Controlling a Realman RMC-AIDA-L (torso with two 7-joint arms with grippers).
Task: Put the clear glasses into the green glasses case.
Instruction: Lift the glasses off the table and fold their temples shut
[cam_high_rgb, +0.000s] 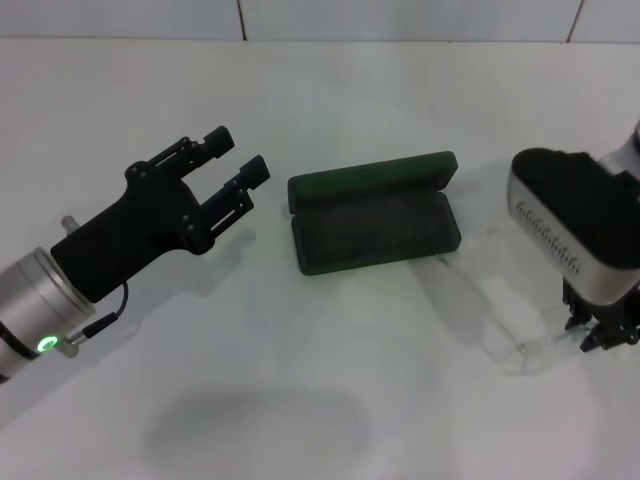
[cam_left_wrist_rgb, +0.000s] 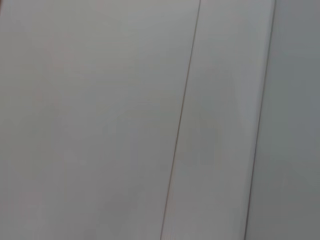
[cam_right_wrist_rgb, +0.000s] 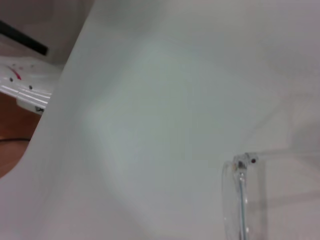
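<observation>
green glasses case (cam_high_rgb: 372, 213) open, interior seemingly unobstructed, bare table (cam_high_rgb: 330, 100) around

Head camera looks down on table (cam_high_rgb: 330, 400) (whole scene); right wrist close over clear glasses (cam_right_wrist_rgb: 240, 200), shared

A white table (cam_high_rgb: 330, 420) meets a white tiled wall (cam_high_rgb: 400, 18).

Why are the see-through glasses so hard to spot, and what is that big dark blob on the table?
Head view: the clear glasses show mostly as faint edges and soft shadow on the white table, beside the green glasses case; the dark blob near the bottom is a soft shadow. Right wrist view: one hinge is visible, but blurry. Left wrist view: only plain pale surface.
</observation>
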